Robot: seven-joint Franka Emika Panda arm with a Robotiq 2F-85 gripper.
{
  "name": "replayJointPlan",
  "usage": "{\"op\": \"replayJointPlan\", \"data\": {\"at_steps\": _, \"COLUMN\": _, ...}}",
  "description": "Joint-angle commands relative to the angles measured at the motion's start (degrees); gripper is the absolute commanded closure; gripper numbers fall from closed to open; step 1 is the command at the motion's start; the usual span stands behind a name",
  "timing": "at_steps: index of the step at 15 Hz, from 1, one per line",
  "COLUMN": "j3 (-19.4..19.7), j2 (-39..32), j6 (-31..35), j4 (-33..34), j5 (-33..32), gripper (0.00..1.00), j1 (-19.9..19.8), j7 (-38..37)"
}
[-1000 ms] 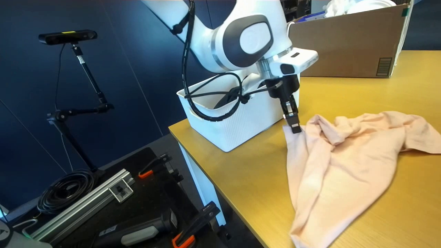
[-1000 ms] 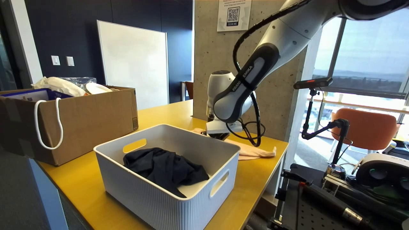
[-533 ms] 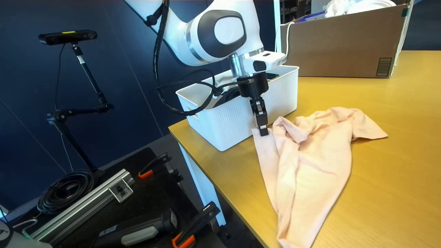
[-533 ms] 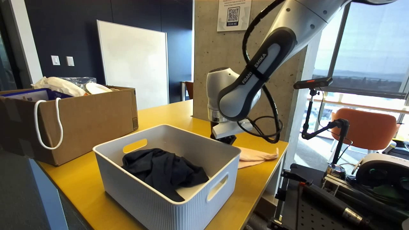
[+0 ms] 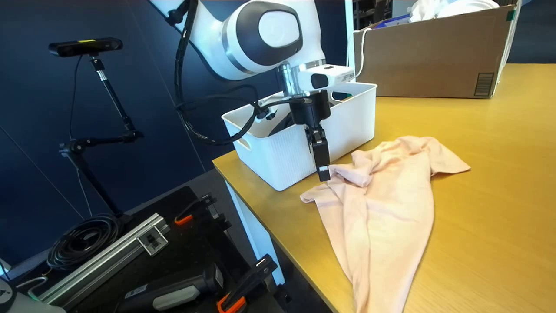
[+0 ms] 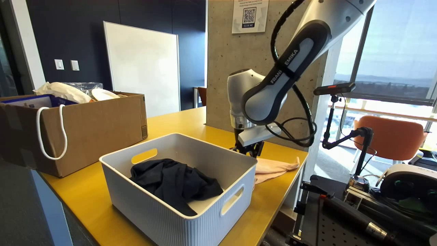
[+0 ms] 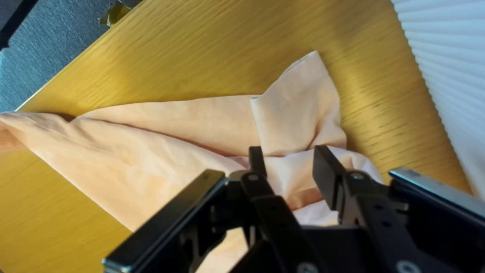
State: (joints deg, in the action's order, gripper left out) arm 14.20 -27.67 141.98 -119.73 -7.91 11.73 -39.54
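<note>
A pale pink cloth (image 5: 391,204) lies rumpled on the yellow table, with a loose end folded over in the wrist view. My gripper (image 7: 289,157) points down just over a fold of it, its two black fingers apart and nothing pinched between them. Whether a fingertip touches the fabric I cannot tell. In an exterior view the gripper (image 5: 324,176) hangs between the cloth and a white ribbed bin (image 5: 282,163). Inside that bin sits a dark crumpled cloth (image 6: 174,181). Much of the pink cloth (image 6: 275,167) is hidden behind the bin in an exterior view.
A cardboard box (image 5: 434,56) filled with items stands on the table beyond the bin. The table's edge (image 5: 269,234) runs close to the pink cloth. A black cart (image 5: 191,248) holds clamps, cable and a camera stand. A concrete pillar (image 6: 259,61) rises behind the arm.
The gripper dragged the pink cloth toward the bin, leftward in an exterior view. Its jaws then parted, and the released cloth end now lies folded on the table.
</note>
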Motion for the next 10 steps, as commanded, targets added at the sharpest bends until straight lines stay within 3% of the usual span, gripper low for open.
{"op": "replayJointPlan", "data": {"at_steps": 1, "j3": 0.19, "j2": 2.58, "j6": 0.4, "j4": -1.39, "j5": -1.16, "gripper": 0.29, "j1": -1.87, "j7": -1.84}}
{"op": "replayJointPlan", "data": {"at_steps": 5, "j3": -0.55, "j2": 0.38, "j6": 3.26, "j4": 0.85, "j5": 0.15, "gripper": 0.01, "j1": -4.16, "j7": -1.88}}
{"op": "replayJointPlan", "data": {"at_steps": 10, "j3": -0.6, "j2": -2.73, "j6": 7.79, "j4": 2.73, "j5": 0.54, "gripper": 0.0, "j1": -3.86, "j7": -3.07}}
